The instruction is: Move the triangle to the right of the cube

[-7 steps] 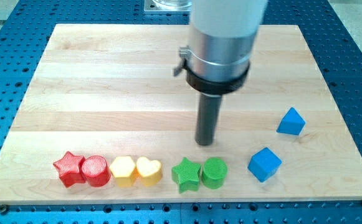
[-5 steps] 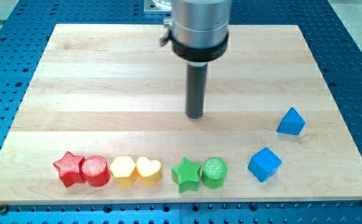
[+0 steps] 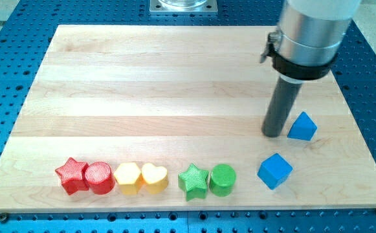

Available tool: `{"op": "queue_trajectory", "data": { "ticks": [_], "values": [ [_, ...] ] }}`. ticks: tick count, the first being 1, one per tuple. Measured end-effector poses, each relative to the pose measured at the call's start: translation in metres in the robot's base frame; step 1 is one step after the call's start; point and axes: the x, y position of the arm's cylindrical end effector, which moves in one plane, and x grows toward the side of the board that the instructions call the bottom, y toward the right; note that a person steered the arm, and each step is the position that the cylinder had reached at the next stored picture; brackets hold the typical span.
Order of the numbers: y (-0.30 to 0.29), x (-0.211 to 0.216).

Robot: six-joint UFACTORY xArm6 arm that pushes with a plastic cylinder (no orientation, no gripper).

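Fingers are none on this arm, so nothing opens or grips: my tip [image 3: 274, 134] rests on the wooden board [image 3: 142, 84], just beside the blue triangle [image 3: 302, 126] at its nine o'clock. From the triangle, the blue cube [image 3: 274, 171] sits at seven o'clock, apart.

Bright, even light; sharp focus

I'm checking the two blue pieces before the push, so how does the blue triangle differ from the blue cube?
The blue triangle has a sloped, wedge-like top; the blue cube is boxy with a flat top. The triangle sits nearer the view's top and further right; the cube lies below it, to its left. My tip is just beside the triangle's left side, well clear of the cube. Both share the same blue.
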Motion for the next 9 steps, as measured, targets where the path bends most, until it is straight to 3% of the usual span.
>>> {"op": "queue_trajectory", "data": {
  "ticks": [1,3,4,5,9],
  "values": [
    [0.022,0.011],
    [0.028,-0.043],
    [0.044,-0.045],
    [0.066,-0.020],
    [0.049,0.055]
  ]
}}
